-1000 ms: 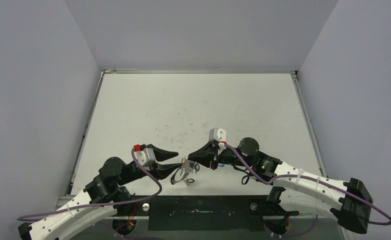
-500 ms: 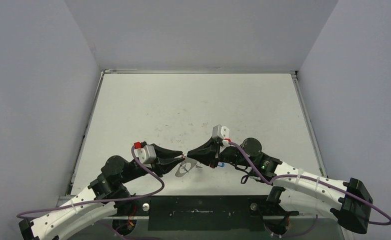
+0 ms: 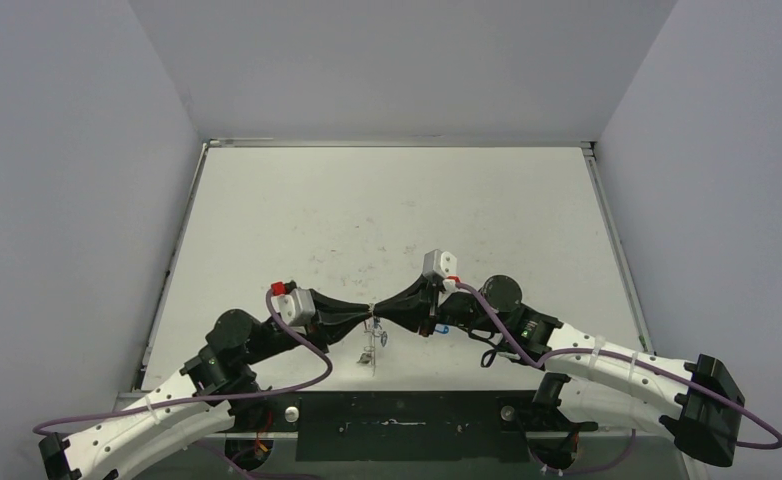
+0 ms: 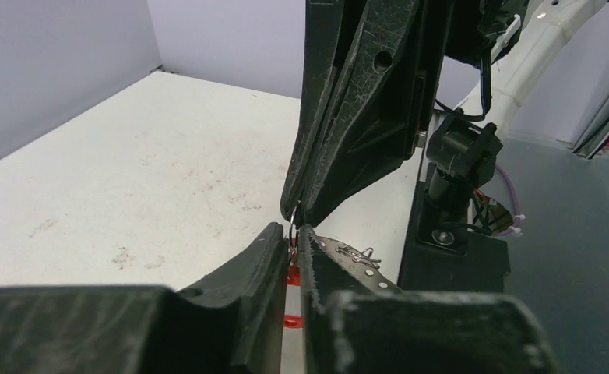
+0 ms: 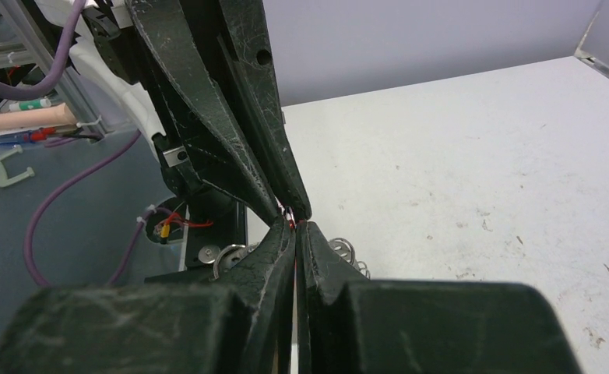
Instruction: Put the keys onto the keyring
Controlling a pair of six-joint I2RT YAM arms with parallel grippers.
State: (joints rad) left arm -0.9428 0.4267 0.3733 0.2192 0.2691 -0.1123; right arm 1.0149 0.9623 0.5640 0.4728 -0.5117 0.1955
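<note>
Left gripper (image 3: 364, 308) and right gripper (image 3: 386, 306) meet tip to tip above the table's (image 3: 387, 200) near edge. Both are pinched closed on a thin silver wire, seemingly the keyring (image 3: 370, 347), which hangs beneath them edge-on.

Recommendation: one arm holds steady while the other regrips near the clip, avoiding twist.

A red tag (image 4: 291, 277) shows between the left fingers. Keys, clip and threading are indiscernible.

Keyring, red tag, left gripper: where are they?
keyring (image 3: 370, 345), top view, on the thin metal bit hanging down.
red tag (image 4: 290, 274), left wrist view, on the red strip low in the middle.
left gripper (image 4: 292, 232), left wrist view, midway between its fingertips.
</note>
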